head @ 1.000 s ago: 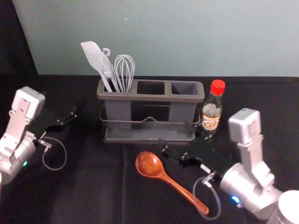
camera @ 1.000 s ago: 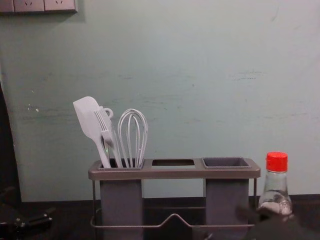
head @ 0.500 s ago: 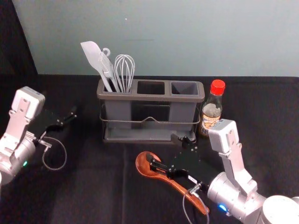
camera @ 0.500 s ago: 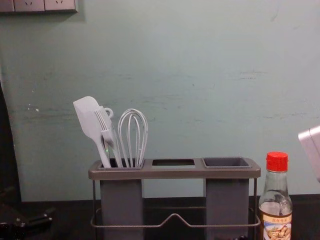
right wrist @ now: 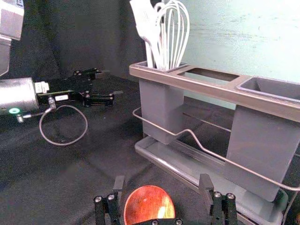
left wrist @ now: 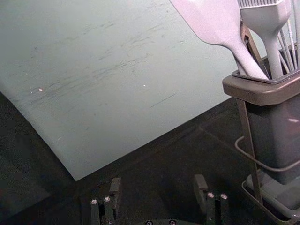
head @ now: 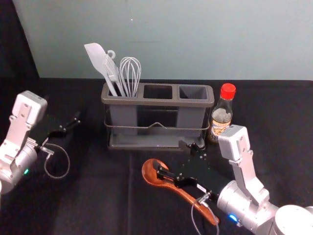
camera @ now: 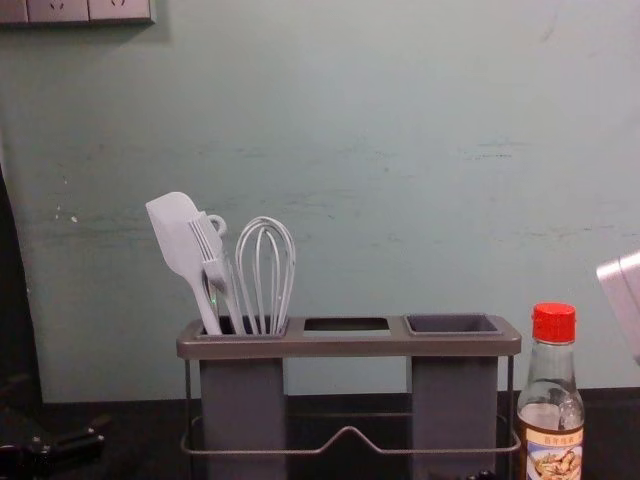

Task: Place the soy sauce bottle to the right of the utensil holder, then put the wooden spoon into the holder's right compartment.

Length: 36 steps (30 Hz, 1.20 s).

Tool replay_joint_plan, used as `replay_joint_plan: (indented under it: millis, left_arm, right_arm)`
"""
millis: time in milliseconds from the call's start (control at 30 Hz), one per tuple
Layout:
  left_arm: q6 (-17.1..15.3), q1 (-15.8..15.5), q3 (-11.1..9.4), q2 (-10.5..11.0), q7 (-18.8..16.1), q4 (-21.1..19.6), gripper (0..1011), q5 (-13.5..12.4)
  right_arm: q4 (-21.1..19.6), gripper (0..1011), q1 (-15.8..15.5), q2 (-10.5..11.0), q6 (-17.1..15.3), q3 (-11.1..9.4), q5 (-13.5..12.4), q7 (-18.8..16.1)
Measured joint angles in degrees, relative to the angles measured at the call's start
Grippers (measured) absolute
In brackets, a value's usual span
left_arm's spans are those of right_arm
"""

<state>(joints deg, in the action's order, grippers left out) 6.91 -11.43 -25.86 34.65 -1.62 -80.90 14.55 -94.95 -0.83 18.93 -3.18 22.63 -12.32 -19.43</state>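
Head view: the soy sauce bottle (head: pixel 221 120) stands upright just beside the utensil holder (head: pixel 157 102), at its three o'clock, so the first placement looks done and the spoon pick-up seems in hand. The wooden spoon (head: pixel 149 172) lies in front of the holder, bowl towards ten o'clock, handle running off to between four and five. The right gripper (right wrist: pixel 162 185) is at the bowl end, its fingers spread wide with the bowl showing between them in the right wrist view; nothing appears gripped. Next it should close on the neck, lift, turn the spoon upright and carry it towards one o'clock, over the right compartment (head: pixel 193 92).

The front wire rail (camera: pixel 349 431) and the compartment's rim could catch a low spoon; the bottle sits close by, so a wide swing towards three o'clock risks knocking it. More room lies towards nine o'clock, where the idle left gripper (left wrist: pixel 157 185) waits beyond the holder, fingers well apart, holding nothing.
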Motion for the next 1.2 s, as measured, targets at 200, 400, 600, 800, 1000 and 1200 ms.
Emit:
replay_joint_plan:
  millis: [200,400,600,800,1000,1200]
  left_arm:
    - [0.0,0.0,0.0,0.0,0.0,0.0,1000,0.0]
    - [0.0,0.0,0.0,0.0,0.0,0.0,1000,0.0]
    - [0.0,0.0,0.0,0.0,0.0,0.0,1000,0.0]
    - [0.0,0.0,0.0,0.0,0.0,0.0,1000,-0.01]
    - [0.0,0.0,0.0,0.0,0.0,0.0,1000,0.0]
    - [0.0,0.0,0.0,0.0,0.0,0.0,1000,0.0]
  right_arm:
    - [-0.04,1000,0.0,0.03,-0.01,0.0,-0.02,0.0]
    - [-0.75,1000,0.11,0.02,-3.28,-0.03,0.46,0.81]
    - [-4.6,1000,0.88,-0.08,-15.09,1.07,3.35,3.82]
    - [-8.17,1000,4.08,-0.65,-29.91,2.65,5.25,3.96]
    - [-8.06,1000,8.99,-2.24,-42.93,3.89,5.85,2.67]
    - [-6.04,1000,14.24,-4.83,-52.49,5.85,7.72,2.47]
